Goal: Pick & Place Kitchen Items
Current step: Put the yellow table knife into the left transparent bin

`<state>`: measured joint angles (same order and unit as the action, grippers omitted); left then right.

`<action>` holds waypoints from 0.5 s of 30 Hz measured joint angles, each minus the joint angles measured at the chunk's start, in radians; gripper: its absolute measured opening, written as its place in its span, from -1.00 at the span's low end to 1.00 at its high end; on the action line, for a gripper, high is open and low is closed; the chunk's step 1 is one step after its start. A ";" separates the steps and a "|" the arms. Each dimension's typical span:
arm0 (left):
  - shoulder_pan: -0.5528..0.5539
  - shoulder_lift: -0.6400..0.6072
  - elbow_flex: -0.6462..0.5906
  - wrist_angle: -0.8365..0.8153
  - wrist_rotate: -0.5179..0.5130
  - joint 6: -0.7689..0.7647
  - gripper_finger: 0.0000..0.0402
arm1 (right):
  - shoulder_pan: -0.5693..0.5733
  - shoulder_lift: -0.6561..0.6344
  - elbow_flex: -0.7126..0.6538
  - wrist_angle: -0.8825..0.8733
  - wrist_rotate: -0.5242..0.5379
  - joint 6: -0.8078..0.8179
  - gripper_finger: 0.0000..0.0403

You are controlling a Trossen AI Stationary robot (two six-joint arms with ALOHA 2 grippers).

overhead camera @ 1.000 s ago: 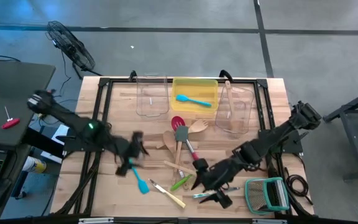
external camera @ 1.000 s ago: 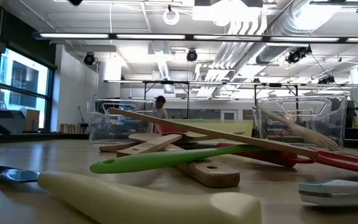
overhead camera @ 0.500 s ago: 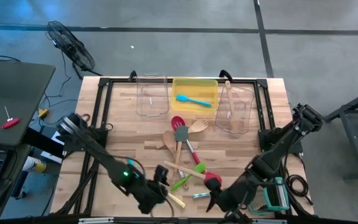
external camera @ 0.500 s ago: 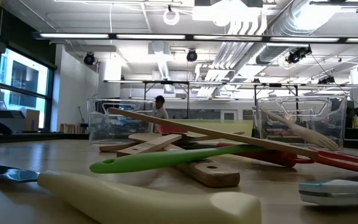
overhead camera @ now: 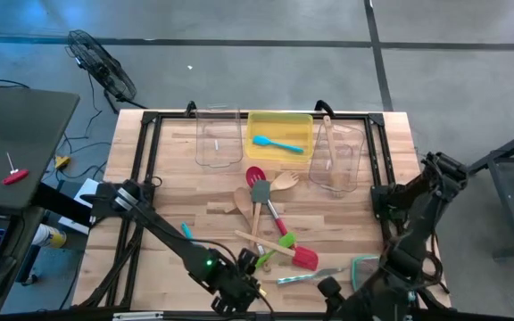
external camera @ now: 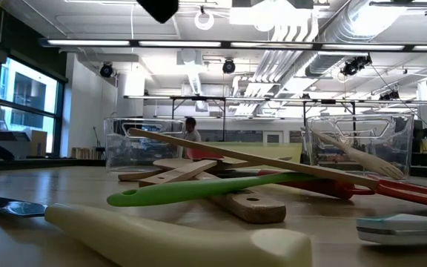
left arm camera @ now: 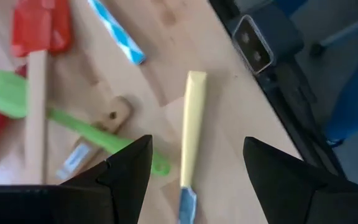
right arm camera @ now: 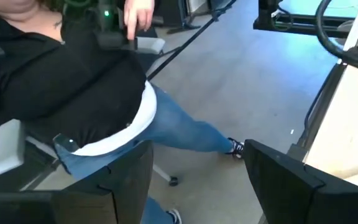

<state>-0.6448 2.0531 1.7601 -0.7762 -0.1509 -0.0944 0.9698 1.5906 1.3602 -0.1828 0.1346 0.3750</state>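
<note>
On the table, three bins, one rack.

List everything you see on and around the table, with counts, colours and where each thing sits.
Clear bins: two, either side of the yellow one, table's far edge.
Yellow bin: one, between them, holding a blue spatula.
Utensil pile: several, wooden, red, green, grey, table centre.
Cream-handled utensil: one, near edge.
Wire rack: one, green frame, near right corner.
Fan: one, black, floor beyond left corner.
Person: one, dark top, jeans, seated beside the table.
Left gripper: open, above the near edge.
Right gripper: open, facing the person.
</note>
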 joint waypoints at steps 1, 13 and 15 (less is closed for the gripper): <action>0.003 0.007 0.001 -0.005 0.007 0.000 0.22 | 0.007 0.000 0.000 0.002 0.013 0.003 0.20; 0.035 0.106 -0.004 -0.054 0.064 -0.006 0.22 | 0.002 0.001 -0.001 0.013 0.077 0.018 0.20; 0.037 0.117 -0.005 -0.072 0.068 -0.007 0.22 | -0.002 0.001 -0.001 0.019 0.077 0.018 0.20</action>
<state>-0.6082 2.1701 1.7554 -0.8478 -0.0834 -0.1011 0.9674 1.5913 1.3590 -0.1637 0.2111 0.3927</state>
